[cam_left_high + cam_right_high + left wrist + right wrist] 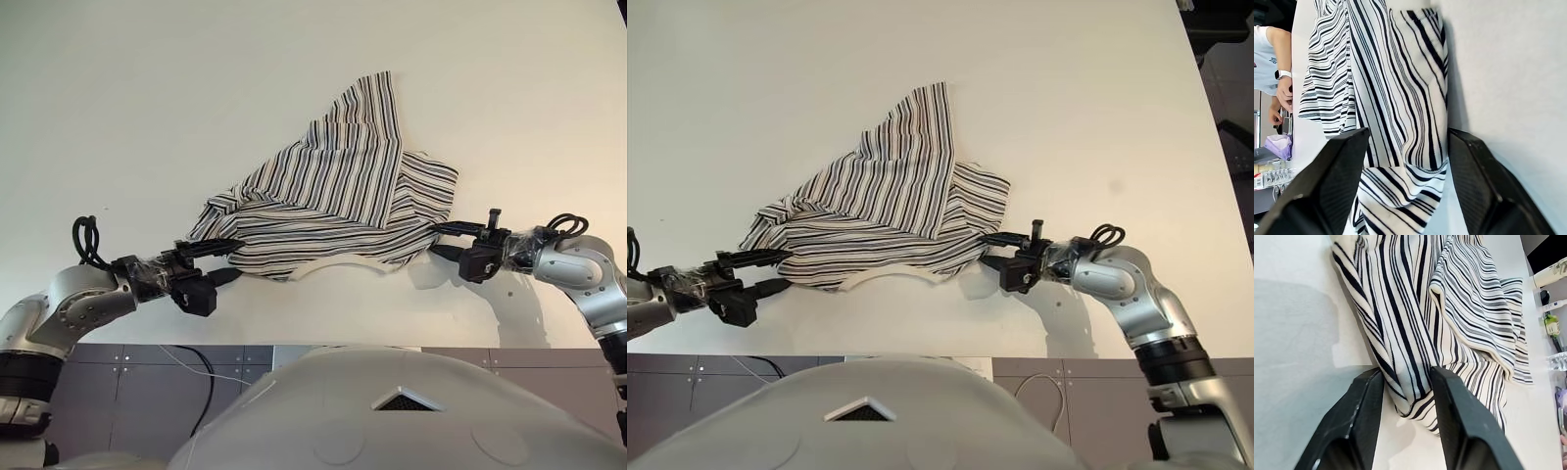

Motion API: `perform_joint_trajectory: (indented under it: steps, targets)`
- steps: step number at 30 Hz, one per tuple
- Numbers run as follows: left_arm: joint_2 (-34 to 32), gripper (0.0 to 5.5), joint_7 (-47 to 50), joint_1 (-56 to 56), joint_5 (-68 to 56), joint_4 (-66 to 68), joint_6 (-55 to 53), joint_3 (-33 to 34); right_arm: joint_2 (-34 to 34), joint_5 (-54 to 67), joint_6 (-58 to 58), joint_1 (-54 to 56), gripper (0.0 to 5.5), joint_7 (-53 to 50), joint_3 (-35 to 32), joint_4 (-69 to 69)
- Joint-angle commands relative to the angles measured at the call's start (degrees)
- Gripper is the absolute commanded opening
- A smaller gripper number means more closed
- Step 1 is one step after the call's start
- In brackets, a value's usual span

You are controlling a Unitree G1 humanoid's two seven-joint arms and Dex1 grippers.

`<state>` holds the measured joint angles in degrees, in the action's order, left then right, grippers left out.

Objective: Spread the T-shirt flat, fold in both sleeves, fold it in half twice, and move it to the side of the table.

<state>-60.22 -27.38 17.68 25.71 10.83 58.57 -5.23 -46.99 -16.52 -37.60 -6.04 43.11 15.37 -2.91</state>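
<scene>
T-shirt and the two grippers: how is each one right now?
T-shirt: crumpled, not folded, lying on the table.
Left gripper: open, with the shirt's near edge between its fingers.
Right gripper: part open around the shirt's near edge at the other end.

place: lab-like workroom | white table (pixel 1097 117) | grey panelled cabinets (pixel 118 377) | loose cable (pixel 209 389) | bottles (pixel 1550 324)
</scene>
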Motion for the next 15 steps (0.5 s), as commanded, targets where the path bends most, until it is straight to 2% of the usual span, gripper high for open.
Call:
perform_joint_trajectory:
  steps: [1,4,10,15]
  targets:
    - [0.19,2.65,0.19,-2.05,5.25,4.44,0.29,-2.97,0.69,-3.37,-0.61,1.95,1.70,-0.51,2.41,-4.15]
    - [1.22,2.17,1.61,-5.51,7.98,7.16,1.49,-5.34,0.94,-3.87,-1.89,3.59,1.41,-0.77,3.89,-6.86]
    - [2.56,1.09,5.38,-10.51,9.65,10.92,3.07,-7.53,0.59,-2.93,-4.05,5.56,0.23,-0.91,5.25,-10.17]
    - [3.01,0.32,8.31,-12.22,7.71,11.92,4.57,-7.12,1.09,-0.54,-3.82,6.00,0.10,-1.23,4.57,-10.48]
